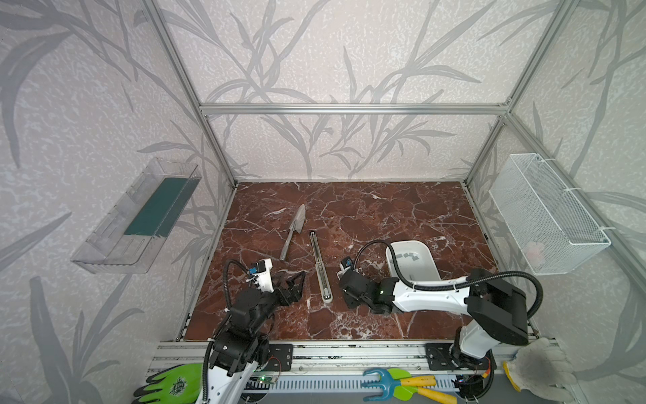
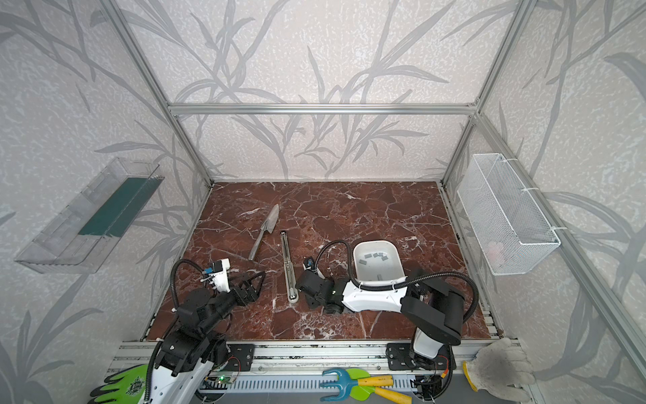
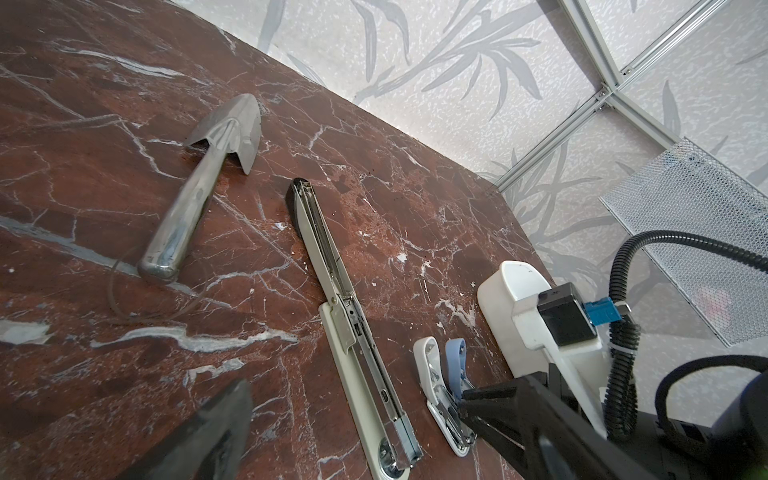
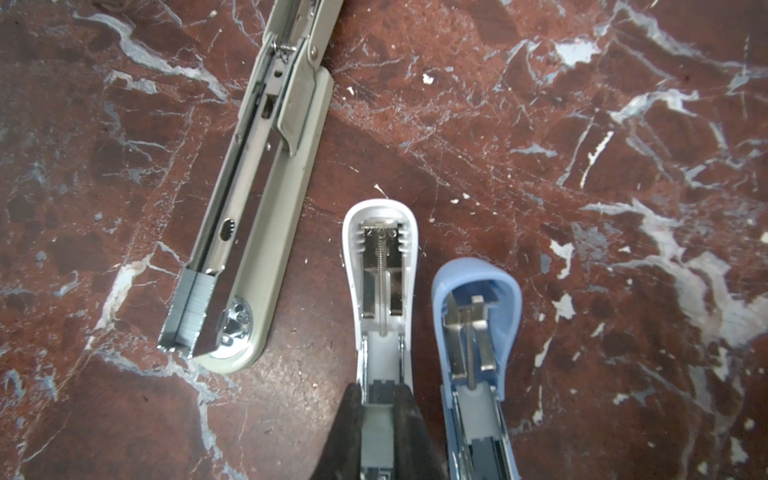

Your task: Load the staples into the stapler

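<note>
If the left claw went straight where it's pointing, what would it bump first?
Probably the long grey stapler, lying open just ahead of the left gripper; height is hard to judge.

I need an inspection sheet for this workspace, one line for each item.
Surface: red-brown marble tabletop, white specks.
Job's things: staples loose in white tray; long stapler, white stapler and blue stapler lie open.
Clutter: metal trowel beside long stapler, not touching.
End effectors: left end effector open, empty; right end effector shut on white stapler.
Cables: left hose loops free; right hose crosses tray's near side in both top views.
Surroundings: wire basket and clear bin on walls; gloves, garden tools at front.
</note>
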